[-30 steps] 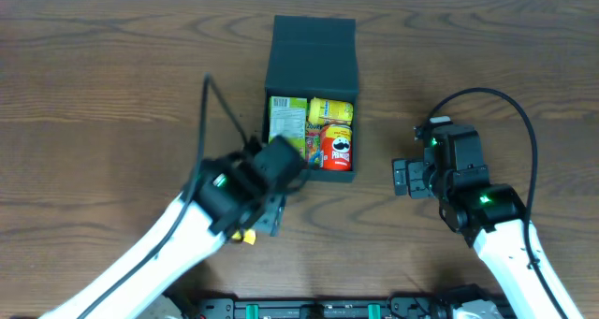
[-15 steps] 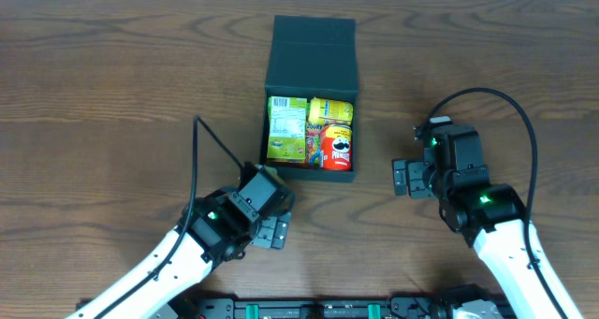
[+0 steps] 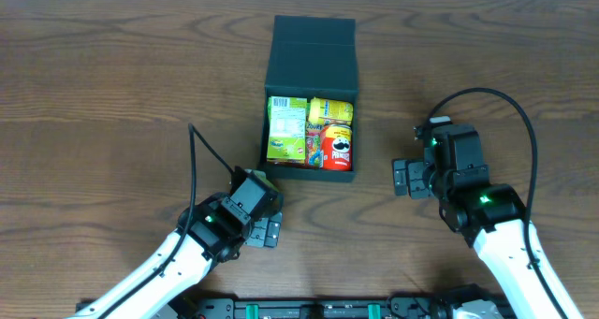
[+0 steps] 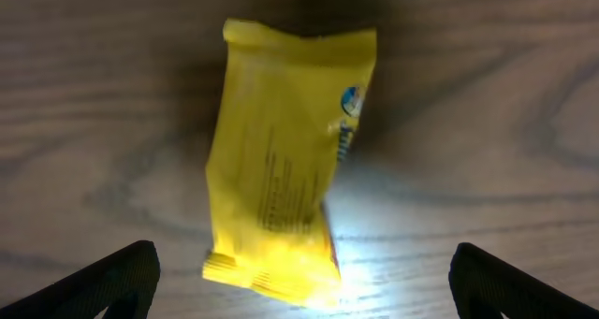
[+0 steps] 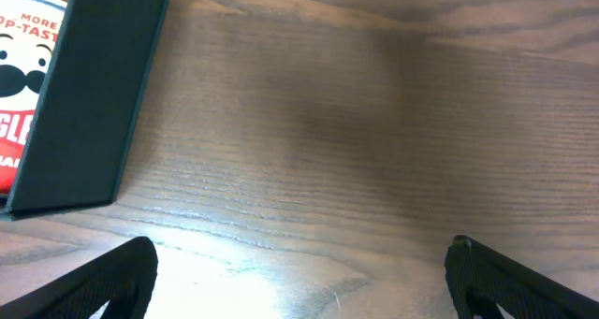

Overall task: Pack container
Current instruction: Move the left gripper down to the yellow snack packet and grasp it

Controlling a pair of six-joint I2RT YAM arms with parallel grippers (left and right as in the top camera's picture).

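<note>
The dark green container (image 3: 312, 174) stands at the table's middle with its flap lid (image 3: 312, 52) open to the far side. It holds a light green carton (image 3: 285, 127), a yellow item (image 3: 330, 110) and a red Pringles can (image 3: 337, 149). My left gripper (image 3: 265, 230) is open in front of the container. In the left wrist view it (image 4: 304, 296) hovers over a yellow snack packet (image 4: 285, 160) lying on the wood, with nothing held. The overhead view hides that packet. My right gripper (image 3: 402, 179) is open and empty right of the container; its view (image 5: 299, 282) shows the container's wall (image 5: 94, 94).
The brown wooden table (image 3: 112, 94) extends bare to the left and right of the container. The right arm's black cable (image 3: 510, 108) loops above its wrist. The table's front edge (image 3: 309, 300) lies close behind both arms.
My left arm has come down toward the table and now sits over the yellow packet. The right arm has not moved.
</note>
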